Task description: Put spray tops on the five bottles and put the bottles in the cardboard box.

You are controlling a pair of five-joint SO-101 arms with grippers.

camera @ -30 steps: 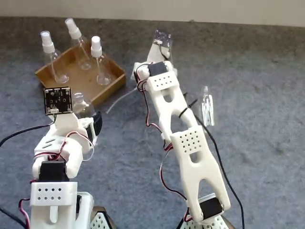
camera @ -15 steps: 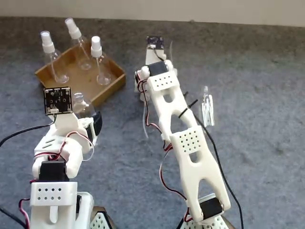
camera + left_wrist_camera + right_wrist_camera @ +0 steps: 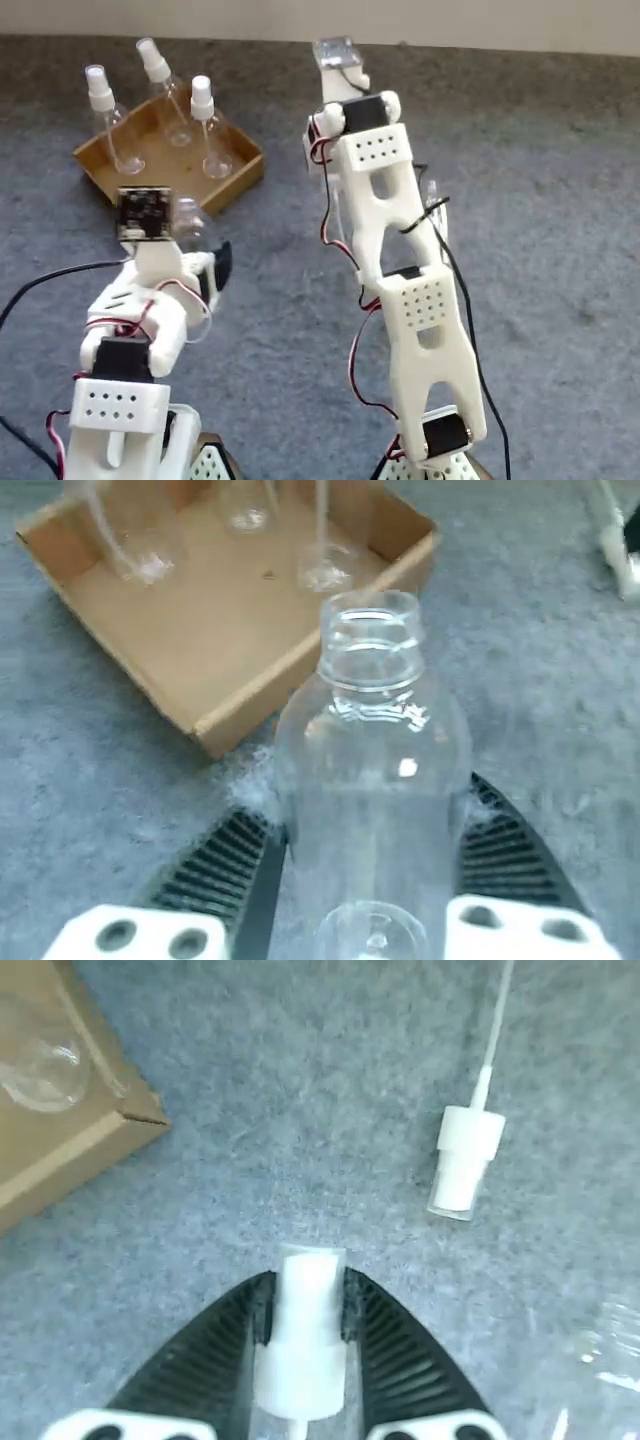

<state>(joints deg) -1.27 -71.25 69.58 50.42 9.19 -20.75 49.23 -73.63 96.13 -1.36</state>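
Note:
My left gripper point(image 3: 370, 825) is shut on an open-necked clear bottle point(image 3: 375, 760), held upright just in front of the cardboard box point(image 3: 310, 670). In the high view that bottle point(image 3: 188, 222) stands by the box's near corner point(image 3: 235, 175). My right gripper point(image 3: 305, 1285) is shut on a white spray top point(image 3: 303, 1350), above the carpet. A second spray top point(image 3: 462, 1165) with its thin tube lies on the carpet beyond it. Three capped bottles point(image 3: 207, 130) stand in the box. Another clear bottle point(image 3: 437, 215) lies on the carpet, partly behind the right arm point(image 3: 375, 160).
Grey carpet covers the whole work area. The box's corner point(image 3: 70, 1150) lies off to one side of my right gripper. Open carpet stretches between the two arms and to the far right. Cables trail along both arms.
The right arm has lifted and swung away from the box toward the far side, carrying the spray top. The left arm has shifted slightly right with its bottle.

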